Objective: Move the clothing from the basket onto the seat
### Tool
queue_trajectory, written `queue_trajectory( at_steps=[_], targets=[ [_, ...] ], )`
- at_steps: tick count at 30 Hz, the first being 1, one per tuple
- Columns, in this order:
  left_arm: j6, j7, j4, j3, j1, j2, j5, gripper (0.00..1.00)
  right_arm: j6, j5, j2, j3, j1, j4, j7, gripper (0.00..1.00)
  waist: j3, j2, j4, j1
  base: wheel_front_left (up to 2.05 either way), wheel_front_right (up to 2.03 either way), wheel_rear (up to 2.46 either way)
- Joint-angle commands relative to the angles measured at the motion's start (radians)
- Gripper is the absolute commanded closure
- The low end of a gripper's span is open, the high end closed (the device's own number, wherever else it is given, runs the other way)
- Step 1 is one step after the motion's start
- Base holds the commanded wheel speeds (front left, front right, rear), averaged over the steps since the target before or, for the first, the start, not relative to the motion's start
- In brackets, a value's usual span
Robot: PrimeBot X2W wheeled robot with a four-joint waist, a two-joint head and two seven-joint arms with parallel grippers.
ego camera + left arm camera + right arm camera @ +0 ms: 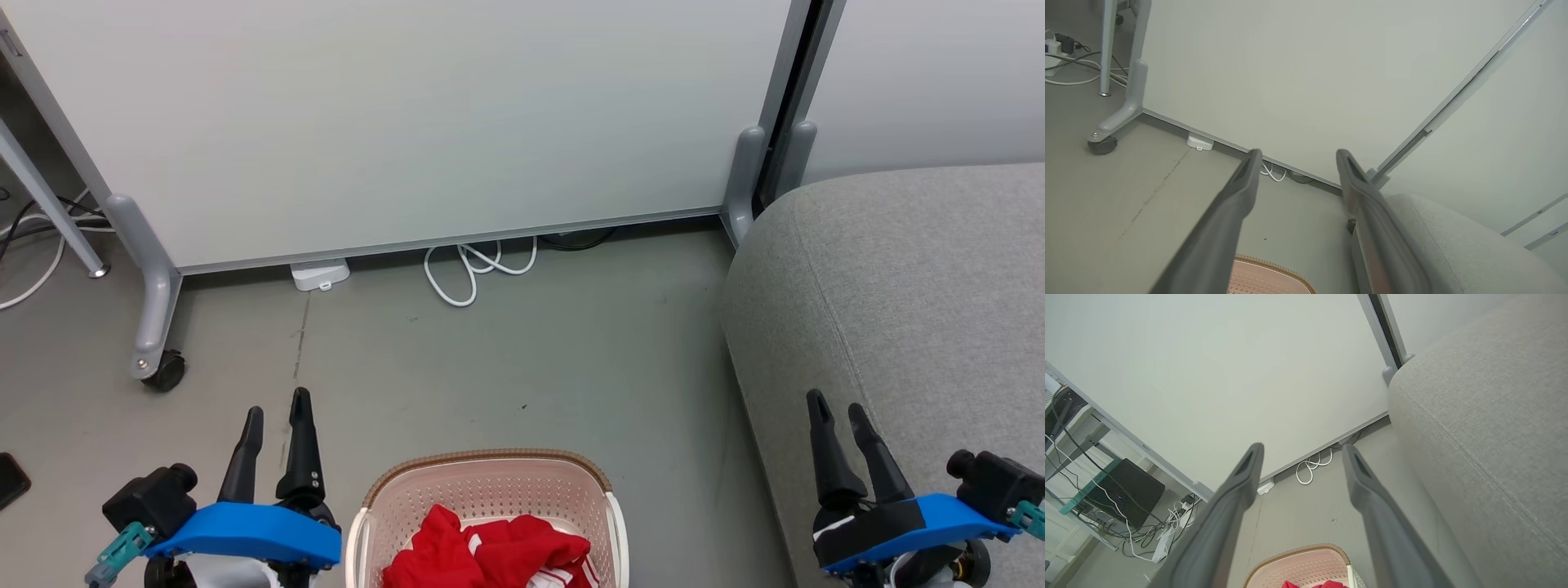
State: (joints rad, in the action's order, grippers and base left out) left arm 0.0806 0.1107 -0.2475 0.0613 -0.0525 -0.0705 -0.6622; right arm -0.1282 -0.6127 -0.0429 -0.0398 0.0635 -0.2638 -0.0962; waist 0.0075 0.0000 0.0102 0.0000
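Grey floor (pixel 522 359): one basket (pixel 490 457), one seat (pixel 898 286), heaped red clothing (pixel 490 555) inside basket.

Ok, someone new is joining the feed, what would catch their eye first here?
The bright red fabric clothing with white stripes, heaped in the cream perforated plastic basket at the head view's bottom centre. Then the large light grey upholstered sofa on the right. The left gripper and right gripper stand open and empty either side of the basket.

It looks like an office-like workroom: white partition panels (pixel 408 122) on castors (pixel 167 371), a bare grey floor (pixel 531 367), loose white cables (pixel 473 273), a black electronics box (pixel 1122 492) amid tangled wiring (pixel 1167 522), and a grey sofa (pixel 898 286).
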Motion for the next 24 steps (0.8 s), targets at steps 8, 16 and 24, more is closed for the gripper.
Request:
queue_trajectory(
  at_steps=[8,16,24],
  targets=[
    [0.008,0.032,0.005,0.02,-0.019,-0.013,0.112,0.0,-0.002,0.122,-0.008,0.007,0.014,0.013,-0.029,0.0,0.001,0.0,0.0,0.0,0.0,0.0,0.0],
    [0.013,0.053,-0.002,0.034,-0.021,-0.015,0.192,0.0,-0.003,0.209,-0.008,0.012,0.015,0.013,-0.047,0.0,0.002,0.0,0.0,0.0,0.0,0.0,0.0],
    [0.014,0.072,-0.007,0.043,-0.022,-0.014,0.268,0.0,-0.003,0.291,-0.009,0.018,0.014,0.01,-0.065,0.0,0.001,0.0,0.002,0.0,0.0,0.0,0.0]
  ],
)
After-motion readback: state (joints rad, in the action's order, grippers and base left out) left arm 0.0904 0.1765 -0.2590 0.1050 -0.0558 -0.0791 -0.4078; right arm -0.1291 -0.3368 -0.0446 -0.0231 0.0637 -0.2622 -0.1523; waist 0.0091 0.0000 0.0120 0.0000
